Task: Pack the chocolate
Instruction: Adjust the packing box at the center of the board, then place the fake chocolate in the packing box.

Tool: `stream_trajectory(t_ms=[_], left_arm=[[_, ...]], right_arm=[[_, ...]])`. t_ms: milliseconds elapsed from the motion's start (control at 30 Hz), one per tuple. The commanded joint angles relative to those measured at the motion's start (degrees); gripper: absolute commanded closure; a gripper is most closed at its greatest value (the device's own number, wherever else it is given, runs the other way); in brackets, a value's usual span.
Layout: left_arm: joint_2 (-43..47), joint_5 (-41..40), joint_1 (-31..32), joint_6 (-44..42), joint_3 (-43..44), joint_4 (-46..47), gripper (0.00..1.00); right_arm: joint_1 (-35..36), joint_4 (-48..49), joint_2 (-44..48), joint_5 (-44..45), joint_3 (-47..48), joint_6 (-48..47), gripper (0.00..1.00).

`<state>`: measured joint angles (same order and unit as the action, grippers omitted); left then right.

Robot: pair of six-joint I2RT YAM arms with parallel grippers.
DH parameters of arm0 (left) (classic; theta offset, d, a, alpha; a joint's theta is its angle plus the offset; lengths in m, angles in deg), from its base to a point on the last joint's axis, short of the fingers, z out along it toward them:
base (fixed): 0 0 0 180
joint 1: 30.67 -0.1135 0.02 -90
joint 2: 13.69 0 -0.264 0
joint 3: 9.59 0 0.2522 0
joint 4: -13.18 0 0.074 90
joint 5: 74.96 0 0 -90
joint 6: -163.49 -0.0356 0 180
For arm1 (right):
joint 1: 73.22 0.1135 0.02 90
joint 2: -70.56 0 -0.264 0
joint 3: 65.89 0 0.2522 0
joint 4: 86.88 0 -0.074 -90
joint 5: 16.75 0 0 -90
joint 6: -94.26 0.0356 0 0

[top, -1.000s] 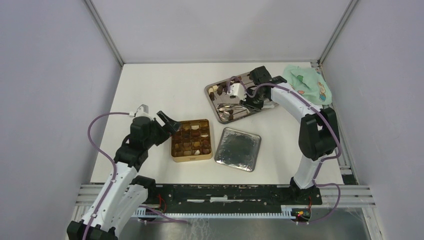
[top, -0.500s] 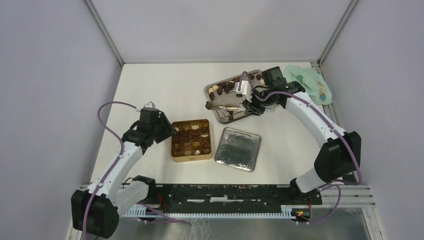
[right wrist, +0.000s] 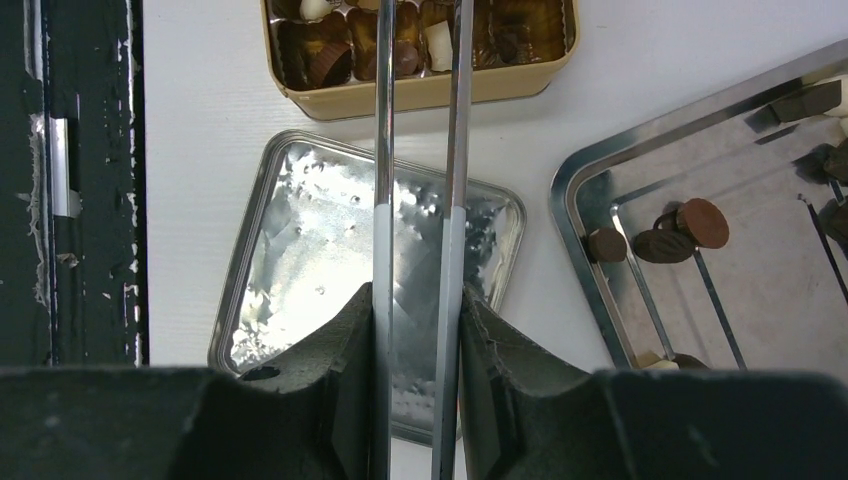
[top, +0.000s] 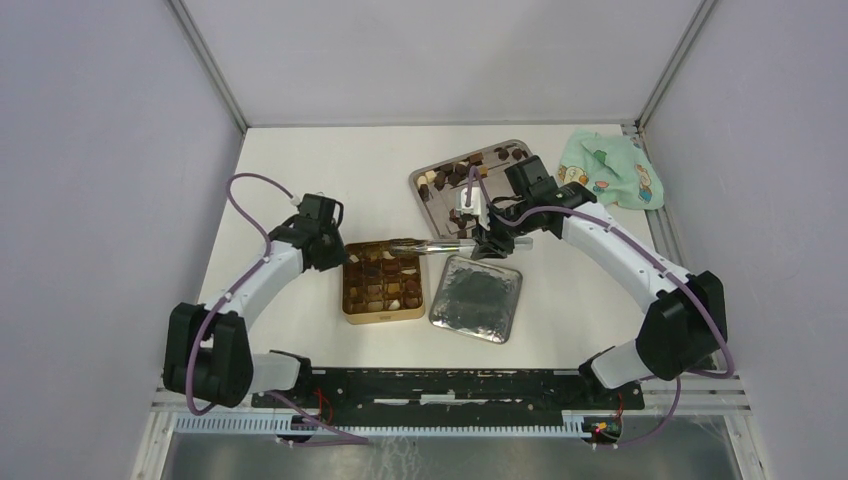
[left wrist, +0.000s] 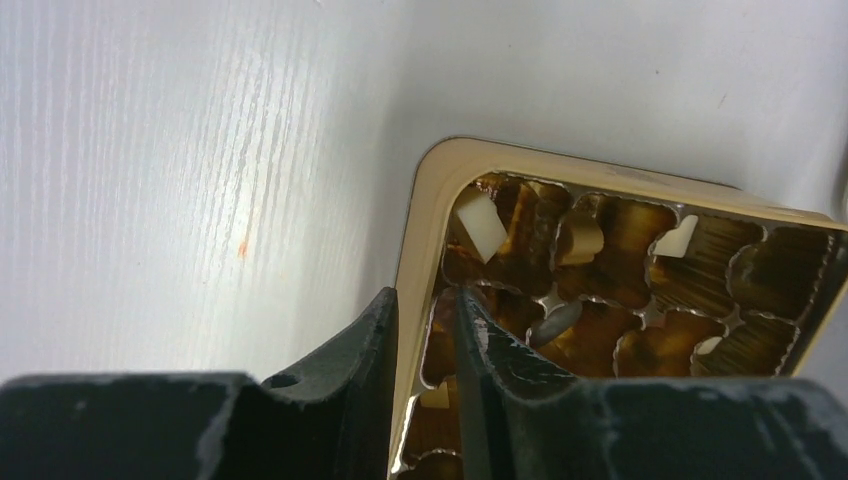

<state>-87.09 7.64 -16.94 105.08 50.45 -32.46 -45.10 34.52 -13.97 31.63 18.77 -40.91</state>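
Some chocolate (top: 385, 282) sits in the gold tin (top: 382, 318), and more waits on the silver tray (top: 422, 205) behind. Our right pincer (right wrist: 418, 310) squeezes the long tongs (right wrist: 384, 150), which point left to the tin's far edge, and our left pincer (left wrist: 425, 310) is closing around the tin's wall. A silver lid (top: 478, 295) lies beside the tin on the white bench (top: 330, 170).

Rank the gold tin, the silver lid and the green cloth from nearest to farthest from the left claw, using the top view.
1. Gold tin: the left claw is closing around its left wall.
2. Silver lid: right of the tin.
3. Green cloth: far right corner.
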Motion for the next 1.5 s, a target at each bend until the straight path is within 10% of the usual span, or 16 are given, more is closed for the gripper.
stream_trajectory(t_ms=[0, 400, 533, 1067, 1467], left_arm=[[-3.4, 0.0, 0.1, -4.7, 3.3, 3.2, 0.67], [-11.3, 0.5, 0.0, -6.2, 6.3, 5.9, 0.78], [-11.5, 1.4, 0.1, -6.7, 6.0, 6.9, 0.97], [16.4, -1.1, 0.4, -8.9, -7.2, 22.5, 0.98], [13.2, 0.1, 0.4, -5.0, -8.5, 20.3, 0.98]], right_arm=[[0.4, 3.0, 2.5, -2.7, -0.3, 0.9, 1.0], [1.4, 2.9, 2.4, -2.9, -0.7, 0.9, 1.0], [1.7, 2.3, 2.6, -3.0, -0.7, 0.4, 1.0], [2.6, -3.3, 4.5, -8.1, 3.0, -3.7, 1.0], [10.6, -0.3, 4.0, 3.4, -0.4, -3.9, 1.0]])
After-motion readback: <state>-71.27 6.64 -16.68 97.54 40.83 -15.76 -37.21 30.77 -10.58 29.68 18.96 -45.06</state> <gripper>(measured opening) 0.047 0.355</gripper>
